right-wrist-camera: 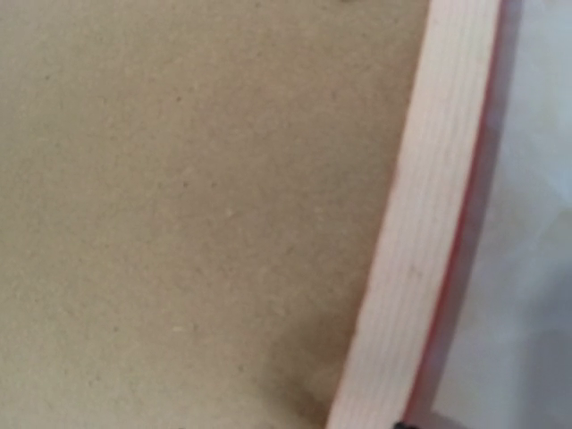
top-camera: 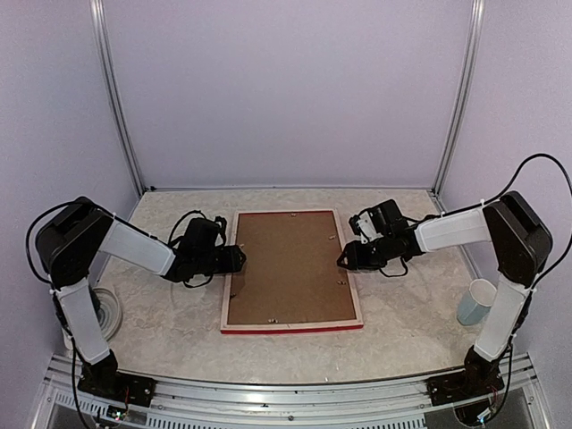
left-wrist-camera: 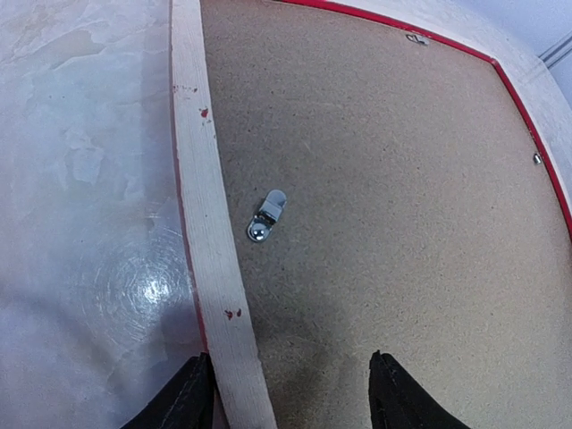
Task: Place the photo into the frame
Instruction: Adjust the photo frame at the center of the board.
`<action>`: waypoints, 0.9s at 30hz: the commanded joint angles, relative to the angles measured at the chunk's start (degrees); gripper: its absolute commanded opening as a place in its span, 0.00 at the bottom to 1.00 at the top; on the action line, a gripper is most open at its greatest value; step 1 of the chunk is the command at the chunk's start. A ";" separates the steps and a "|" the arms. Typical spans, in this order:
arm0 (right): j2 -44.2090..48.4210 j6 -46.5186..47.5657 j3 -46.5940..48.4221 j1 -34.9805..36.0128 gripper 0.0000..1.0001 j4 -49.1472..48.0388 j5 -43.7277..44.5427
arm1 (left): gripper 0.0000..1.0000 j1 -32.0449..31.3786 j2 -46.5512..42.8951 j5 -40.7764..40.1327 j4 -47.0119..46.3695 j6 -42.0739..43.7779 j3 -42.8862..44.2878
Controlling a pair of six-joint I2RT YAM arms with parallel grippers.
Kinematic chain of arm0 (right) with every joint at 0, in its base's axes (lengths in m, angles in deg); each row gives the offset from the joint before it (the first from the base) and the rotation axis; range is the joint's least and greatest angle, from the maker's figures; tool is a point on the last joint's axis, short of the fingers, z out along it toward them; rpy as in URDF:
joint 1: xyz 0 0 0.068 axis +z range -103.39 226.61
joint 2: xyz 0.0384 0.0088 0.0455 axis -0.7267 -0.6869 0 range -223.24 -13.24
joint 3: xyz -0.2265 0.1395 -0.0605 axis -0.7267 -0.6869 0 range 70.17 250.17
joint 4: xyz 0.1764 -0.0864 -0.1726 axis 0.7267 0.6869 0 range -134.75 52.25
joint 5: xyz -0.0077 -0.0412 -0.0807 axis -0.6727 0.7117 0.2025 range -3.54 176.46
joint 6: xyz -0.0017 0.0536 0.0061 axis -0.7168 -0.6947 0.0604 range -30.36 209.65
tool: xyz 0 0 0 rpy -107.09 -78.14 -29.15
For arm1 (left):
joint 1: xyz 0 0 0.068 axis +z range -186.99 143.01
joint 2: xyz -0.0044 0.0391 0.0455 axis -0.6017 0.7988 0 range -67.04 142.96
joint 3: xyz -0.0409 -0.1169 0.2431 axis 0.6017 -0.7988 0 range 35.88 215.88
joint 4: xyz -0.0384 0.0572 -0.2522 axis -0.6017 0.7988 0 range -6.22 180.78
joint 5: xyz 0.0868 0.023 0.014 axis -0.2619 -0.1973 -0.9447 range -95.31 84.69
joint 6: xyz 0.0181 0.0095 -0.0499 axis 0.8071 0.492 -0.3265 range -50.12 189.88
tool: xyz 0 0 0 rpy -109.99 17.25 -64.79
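Judging from what shows, I cannot call the job done. The frame (top-camera: 291, 327) lies face down in the middle of the table (top-camera: 179, 331), with its brown backing board (top-camera: 290, 266) seated inside pale wood rails and red showing only at the edges. The photo is nowhere in sight, so it may sit beneath the board or not. My left fingers (left-wrist-camera: 393, 398) are spread astride the frame's left rail. My right fingers (top-camera: 344, 260) are at its right rail, and I cannot tell whether they are spread. A metal clip (left-wrist-camera: 267, 214) rests on the board.

One frame (top-camera: 292, 327), one backing board (top-camera: 290, 268), one cup (top-camera: 475, 302).
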 commanded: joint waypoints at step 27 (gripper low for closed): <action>10.93 -0.08 -12.67 0.69 0.53 -2.53 4.18 | 0.78 -11.42 -16.57 -8.70 18.32 -2.01 -2.79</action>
